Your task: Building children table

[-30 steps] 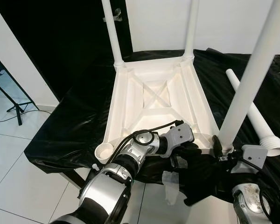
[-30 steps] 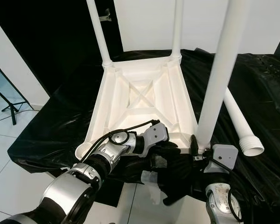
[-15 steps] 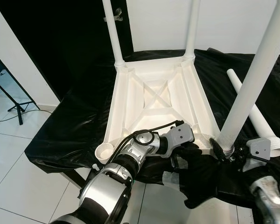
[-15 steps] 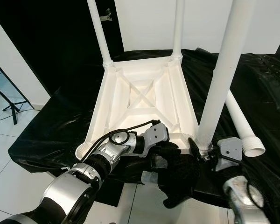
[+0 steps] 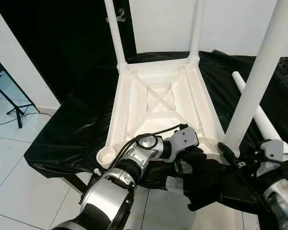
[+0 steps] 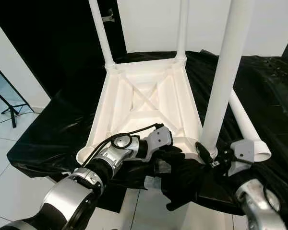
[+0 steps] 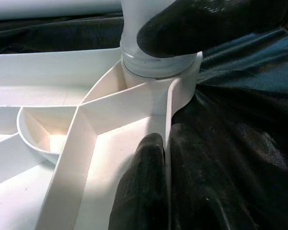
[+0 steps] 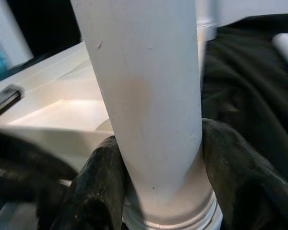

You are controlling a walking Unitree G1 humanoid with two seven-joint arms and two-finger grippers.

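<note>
Upside-down white plastic tabletop (image 5: 158, 103) on the black-draped bench (image 5: 77, 124), left claw (image 7: 156, 191) pinching its near rim, right claw (image 8: 156, 191) clamped low on the smooth, light, stiff white leg tube (image 5: 259, 76) at the near-right socket, likely slippery, so grip by the collar

Smooth white plastic table (image 5: 158, 100) on glossy black sheeting (image 5: 72, 129).

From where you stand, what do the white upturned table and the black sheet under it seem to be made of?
The white upturned table looks like moulded plastic with a matte finish: thin ribs cross its underside in one piece. The black sheet looks like thin glossy plastic film: it wrinkles and glints, though coated cloth is possible.
</note>
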